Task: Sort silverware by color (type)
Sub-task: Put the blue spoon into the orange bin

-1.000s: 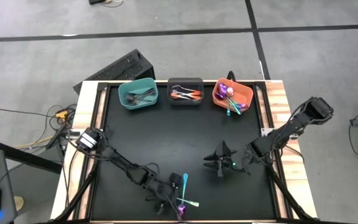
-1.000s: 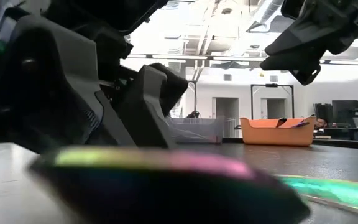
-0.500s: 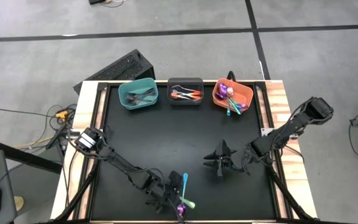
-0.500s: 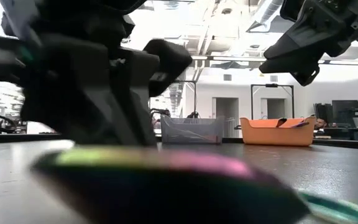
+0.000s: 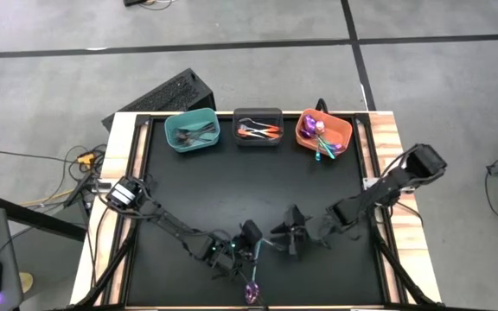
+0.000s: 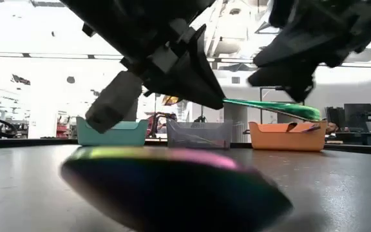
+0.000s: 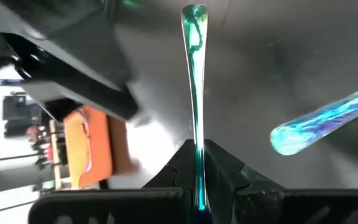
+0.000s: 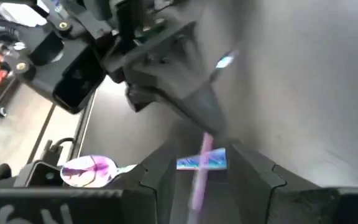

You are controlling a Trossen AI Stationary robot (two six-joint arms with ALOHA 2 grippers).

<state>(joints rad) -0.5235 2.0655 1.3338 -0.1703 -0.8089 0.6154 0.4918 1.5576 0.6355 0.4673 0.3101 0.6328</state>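
Grey concrete floor crossed by dark seams surrounds a black-topped table [image 5: 232, 186] with pale wooden side rails.

Near the front edge, the left gripper [image 5: 251, 239] has its dark fingers [image 7: 225, 168] pinched fully together on a thin iridescent teal-green utensil handle [image 7: 195, 81]. In the left wrist view the handle runs straight out from between the fingertips, and in the low view it shows lifted clear of the tabletop. Just beside it the right gripper [image 5: 290, 236] faces the left one with its fingers [image 8: 250, 168] standing apart, and the bluish-purple end of the same handle lies in the gap between them; whether they touch it I cannot tell.

A second iridescent purple spoon [image 5: 252, 291] lies flat on the table at the front edge, close below the left gripper, filling the foreground of the low view. The left wrist view also shows a shiny blue-teal handle end [image 7: 328, 118] lying on the black surface.

Along the far edge stand three rectangular bins: a teal plastic bin [image 5: 191, 131] holding dark grey pieces, a dark grey bin [image 5: 258, 127] holding orange-red handled pieces, and an orange bin [image 5: 323, 131] holding purple-teal pieces. No readable writing or brand shows anywhere.

A bulky black box [image 5: 164, 95] lies on the floor behind the table.
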